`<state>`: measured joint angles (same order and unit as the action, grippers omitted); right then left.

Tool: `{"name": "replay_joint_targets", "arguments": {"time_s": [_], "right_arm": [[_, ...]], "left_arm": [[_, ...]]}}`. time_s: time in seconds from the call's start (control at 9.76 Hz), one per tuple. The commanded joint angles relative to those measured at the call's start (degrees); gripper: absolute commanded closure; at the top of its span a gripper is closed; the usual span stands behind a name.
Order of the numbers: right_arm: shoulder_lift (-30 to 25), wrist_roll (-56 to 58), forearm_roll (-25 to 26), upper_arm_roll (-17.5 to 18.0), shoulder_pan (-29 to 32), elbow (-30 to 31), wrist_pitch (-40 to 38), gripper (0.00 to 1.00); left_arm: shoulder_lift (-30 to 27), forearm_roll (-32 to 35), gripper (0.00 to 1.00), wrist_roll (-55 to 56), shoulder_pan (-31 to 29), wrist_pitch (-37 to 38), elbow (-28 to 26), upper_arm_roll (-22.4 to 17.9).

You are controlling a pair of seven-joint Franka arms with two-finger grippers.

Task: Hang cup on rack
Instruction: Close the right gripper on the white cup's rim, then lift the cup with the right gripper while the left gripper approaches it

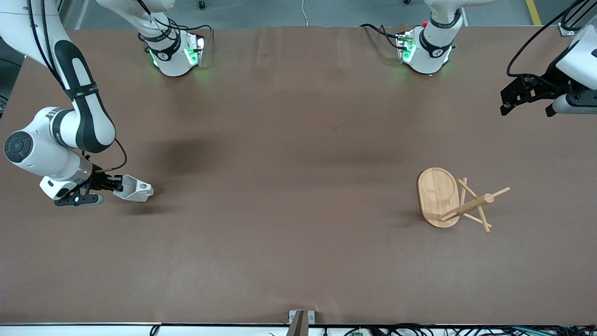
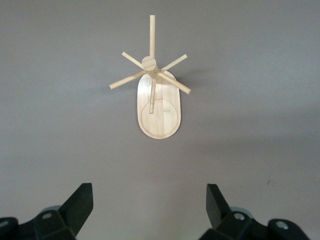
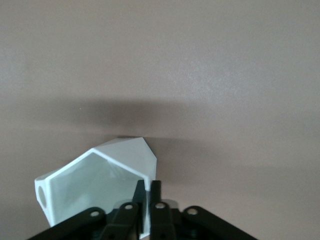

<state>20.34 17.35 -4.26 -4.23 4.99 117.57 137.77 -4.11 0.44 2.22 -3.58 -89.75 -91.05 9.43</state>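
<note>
the white faceted cup point(image 1: 134, 189) sits low at the right arm's end of the desk point(image 1: 298, 186), tipped on its side, and whether it touches the brown surface or hangs just above it cannot be told. the right tool point(image 1: 115, 184) is clenched on the cup's wall, one finger inside the rim and one outside, as the right wrist view shows; that grip leaves the blocky handle with its round hole point(image 3: 42, 194) free, likely so a peg can pass through it. the bamboo rack point(image 1: 459, 201) stands well apart, toward the left arm's end, its oval base flat and its pegs bare. the left tool point(image 2: 150, 210) waits with fingers spread wide, holding nothing, up over the desk's edge near its own base, looking down at the rack.
</note>
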Motion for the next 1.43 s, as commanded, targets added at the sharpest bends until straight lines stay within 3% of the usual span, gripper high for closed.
{"name": "replay_joint_targets", "arguments": {"time_s": [0.0, 0.41, 0.82, 1.33], "right_arm": [[0.0, 1.3, -1.0, 0.6, 0.6, -0.5, -0.4, 1.00], [-10.0, 0.9, -2.2, 1.3, -1.7, -0.9, -8.7, 1.00], [-12.8, 0.1, -16.4, 1.2, -6.5, -7.3, -20.1, 1.00], [-12.9, 0.2, -40.3, 1.2, -14.6, -10.8, -20.7, 1.00]], "left_arm": [[0.7, 0.8, 0.00, 0.6, 0.0, 0.9, -0.8, 0.2], [0.7, 0.8, 0.00, -0.2, -0.7, 0.8, -0.6, 0.1], [0.9, 0.2, 0.00, 0.6, -0.6, 0.5, -0.3, 0.2], [2.4, -1.7, 0.00, -0.9, 0.8, 0.5, 0.7, 2.4]]}}
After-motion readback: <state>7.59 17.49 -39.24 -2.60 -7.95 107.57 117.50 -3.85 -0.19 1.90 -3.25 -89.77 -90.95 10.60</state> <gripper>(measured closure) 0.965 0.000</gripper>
